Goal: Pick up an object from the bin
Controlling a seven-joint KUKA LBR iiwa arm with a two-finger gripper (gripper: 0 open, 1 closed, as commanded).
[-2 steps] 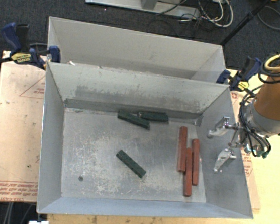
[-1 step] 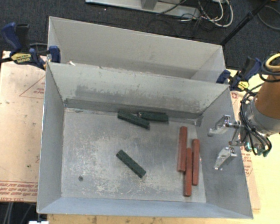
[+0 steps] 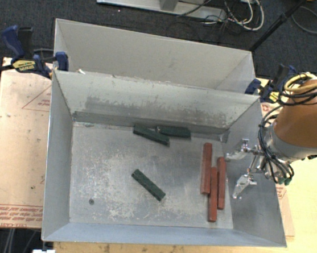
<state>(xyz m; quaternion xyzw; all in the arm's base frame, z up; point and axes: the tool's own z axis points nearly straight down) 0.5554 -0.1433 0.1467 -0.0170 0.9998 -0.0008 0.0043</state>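
Parted and empty between the fingers (image 3: 244, 185): one tip toward the back wall, the other toward the front, hanging over the right-hand slope of the grey bin (image 3: 150, 102). Nothing touched at the tips, as far as can be seen.

Just to the left of them in the camera view, near but apart: three red-brown bars (image 3: 219, 182) flat on the bin floor, side by side and partly touching, long axes running back to front. Roughly the same line as the spread of the tips, so probably a poor match for a grasp across a bar's narrow width. Likely calls for a short shift leftward, a turn of the wrist, then a descent over the outermost bar, with some risk of nudging its neighbours.

Farther left, well apart: a single dark green bar (image 3: 148, 185) lying slantwise mid-floor. Beyond that, at the foot of the back wall: a dark green pair (image 3: 161, 133), overlapping.
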